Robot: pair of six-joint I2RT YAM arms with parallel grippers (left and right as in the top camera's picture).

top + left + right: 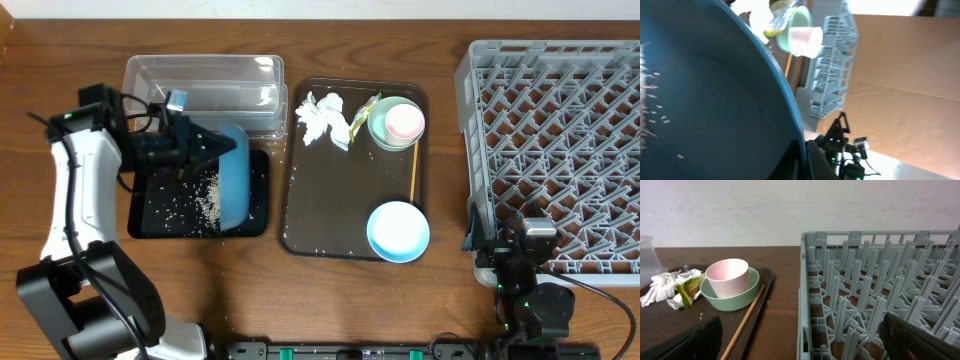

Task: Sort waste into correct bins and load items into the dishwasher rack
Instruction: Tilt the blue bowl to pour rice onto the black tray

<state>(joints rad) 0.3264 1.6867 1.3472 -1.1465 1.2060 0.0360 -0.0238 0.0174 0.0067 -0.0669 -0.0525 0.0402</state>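
Note:
My left gripper (205,150) is shut on the rim of the large blue plate (232,175) and holds it tilted on edge over the black tray (150,225). In the left wrist view the plate (715,85) fills the left half of the frame, a few grains stuck to it, with the jaws (807,160) on its rim. Loose rice (205,202) lies in the black tray. The clear tub (205,85) stands behind it. My right gripper (522,232) is open and empty at the front left corner of the grey rack (560,110), straddling its wall (802,340).
The brown serving tray (340,215) holds a crumpled tissue (320,118), a green-yellow wrapper (362,115), a mint-green bowl (385,135) with the pink cup (405,122) inside, a chopstick (414,170) and the light-blue bowl (398,230).

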